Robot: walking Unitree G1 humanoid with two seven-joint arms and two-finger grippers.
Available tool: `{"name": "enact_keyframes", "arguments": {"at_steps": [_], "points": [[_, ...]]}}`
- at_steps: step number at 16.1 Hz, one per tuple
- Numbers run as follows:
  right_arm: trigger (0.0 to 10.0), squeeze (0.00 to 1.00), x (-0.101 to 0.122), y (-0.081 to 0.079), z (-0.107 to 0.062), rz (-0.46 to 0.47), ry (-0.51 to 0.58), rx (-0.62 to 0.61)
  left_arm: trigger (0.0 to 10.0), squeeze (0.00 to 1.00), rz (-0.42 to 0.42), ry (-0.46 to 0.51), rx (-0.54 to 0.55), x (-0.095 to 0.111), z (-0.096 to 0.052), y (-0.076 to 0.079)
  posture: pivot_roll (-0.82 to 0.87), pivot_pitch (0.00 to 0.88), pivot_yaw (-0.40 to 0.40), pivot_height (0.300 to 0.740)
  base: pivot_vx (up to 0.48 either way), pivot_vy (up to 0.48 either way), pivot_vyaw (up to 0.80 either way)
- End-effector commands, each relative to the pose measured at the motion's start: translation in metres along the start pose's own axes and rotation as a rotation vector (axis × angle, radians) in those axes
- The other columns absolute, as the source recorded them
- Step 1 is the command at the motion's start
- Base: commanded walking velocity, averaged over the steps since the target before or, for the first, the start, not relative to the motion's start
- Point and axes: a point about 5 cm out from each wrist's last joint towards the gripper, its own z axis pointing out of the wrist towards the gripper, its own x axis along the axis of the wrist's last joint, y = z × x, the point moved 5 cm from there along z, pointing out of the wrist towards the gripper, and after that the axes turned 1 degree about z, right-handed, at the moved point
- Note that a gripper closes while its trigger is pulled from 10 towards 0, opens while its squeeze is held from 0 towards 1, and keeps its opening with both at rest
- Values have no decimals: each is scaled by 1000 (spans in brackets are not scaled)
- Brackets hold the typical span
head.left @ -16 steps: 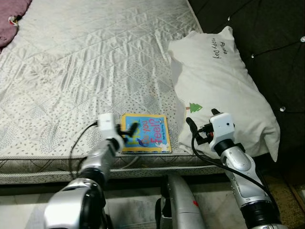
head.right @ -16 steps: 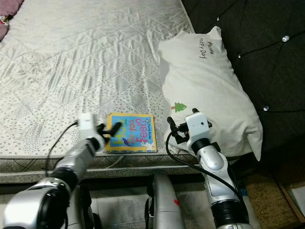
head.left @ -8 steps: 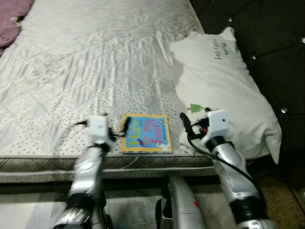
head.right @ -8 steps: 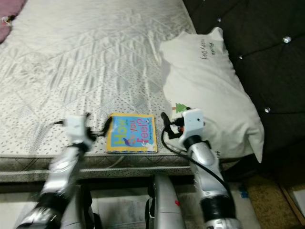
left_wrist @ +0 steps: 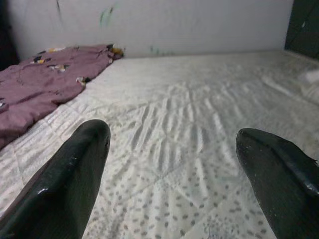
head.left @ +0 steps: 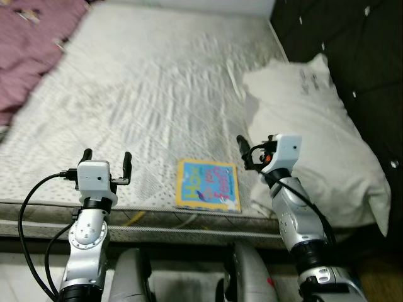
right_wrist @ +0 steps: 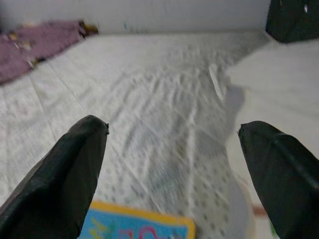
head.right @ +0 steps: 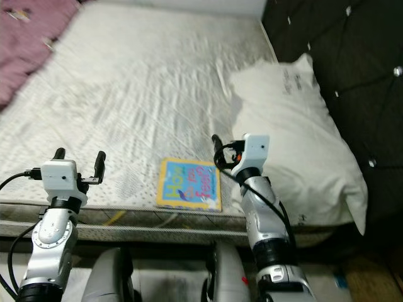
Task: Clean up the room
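Book (head.left: 208, 185), a bright blue, yellow-edged picture book, lies flat near the mattress (head.left: 157, 82) front edge, between both grippers. Left gripper (head.left: 106, 160), earlier over the book's left edge, now hovers well aside, fingers spread. Right gripper (right_wrist: 169, 164) is spread beside the white pillow (head.left: 318, 126).

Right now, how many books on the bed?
1. The book lies flat at the mattress near edge, beside the pillow. More might hide under the purple blanket.
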Motion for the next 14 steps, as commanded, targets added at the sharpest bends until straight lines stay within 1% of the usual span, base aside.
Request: {"name": "enact_keyframes", "arguments": {"at_steps": [1,2,3,4,6,8,11,12,13,14], "points": [[10000,0,8,3,5,14,33,-8,10000,0,-2,3,-1,4,4,-1,13,0,-42,602,0,0,0],[10000,0,11,3,7,18,44,-10,10000,0,4,2,8,5,6,-3,14,0,-38,612,0,0,0],[10000,0,14,4,11,31,56,-21,10000,0,14,6,15,6,11,-4,17,0,-30,632,0,0,0],[10000,0,16,5,11,37,64,-25,10000,0,4,4,16,6,12,-3,19,0,-27,642,0,0,0],[10000,0,16,6,12,40,72,-33,10000,0,21,-3,17,7,14,-2,21,0,-23,662,0,0,0],[10000,0,16,5,12,39,80,-32,10000,0,29,9,20,11,16,-3,18,0,-27,687,0,0,0],[10000,0,18,5,11,34,90,-33,10000,0,4,27,36,18,19,-4,19,0,-49,727,0,0,0],[10000,0,16,3,11,33,85,-26,10000,0,4,29,36,19,19,-4,23,0,-57,740,0,0,0],[10000,0,16,2,12,31,82,-21,10000,0,1,31,36,20,19,-4,28,0,-63,740,0,0,0],[10000,0,15,0,13,25,77,-11,10000,0,-36,42,34,23,19,-3,35,0,-68,740,0,0,0]]}}
